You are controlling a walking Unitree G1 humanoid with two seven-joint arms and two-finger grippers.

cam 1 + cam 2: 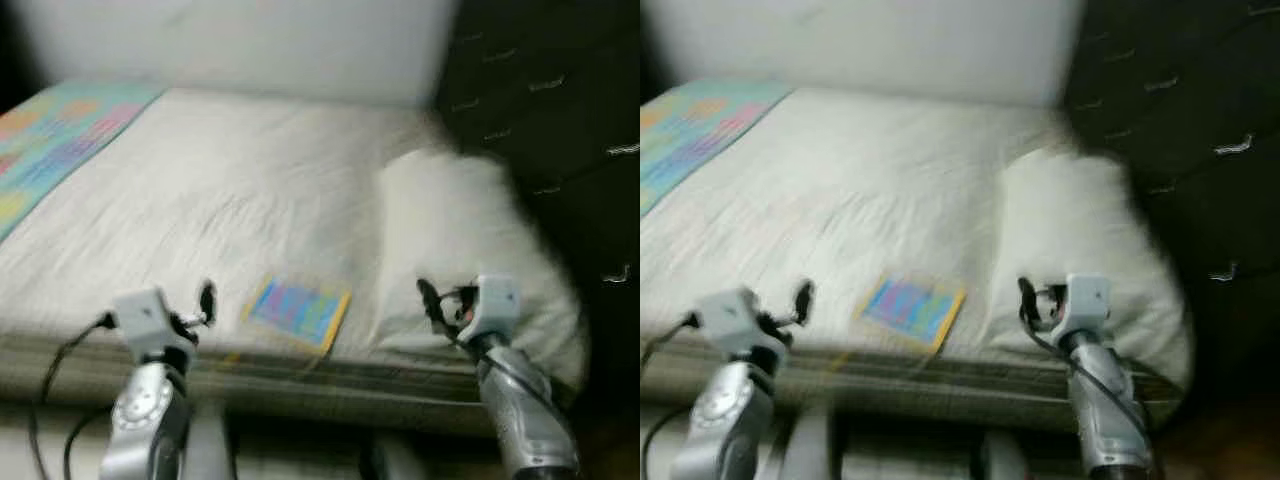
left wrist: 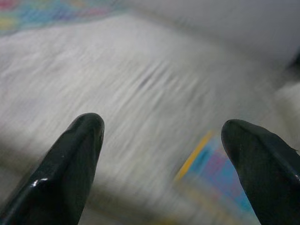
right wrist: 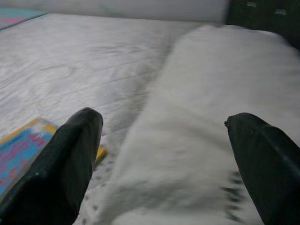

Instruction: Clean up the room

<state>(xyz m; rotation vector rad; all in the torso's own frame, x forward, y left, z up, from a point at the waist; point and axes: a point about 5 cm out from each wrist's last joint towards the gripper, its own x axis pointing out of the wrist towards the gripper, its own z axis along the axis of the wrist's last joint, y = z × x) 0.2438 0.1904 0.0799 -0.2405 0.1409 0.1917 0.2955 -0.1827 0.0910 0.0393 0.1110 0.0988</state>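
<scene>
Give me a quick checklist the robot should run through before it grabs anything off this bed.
1. Left hand open, holding nothing: ok.
2. Right hand open, holding nothing: ok.
3. Colourful book lying flat near the bed's front edge, between the two hands: ok.
4. White pillow ahead of the right hand, untouched: ok.
5. Picture sharp enough to aim: not ok, blurred.
6. Patterned blanket at the far left corner within reach: cannot tell.
</scene>
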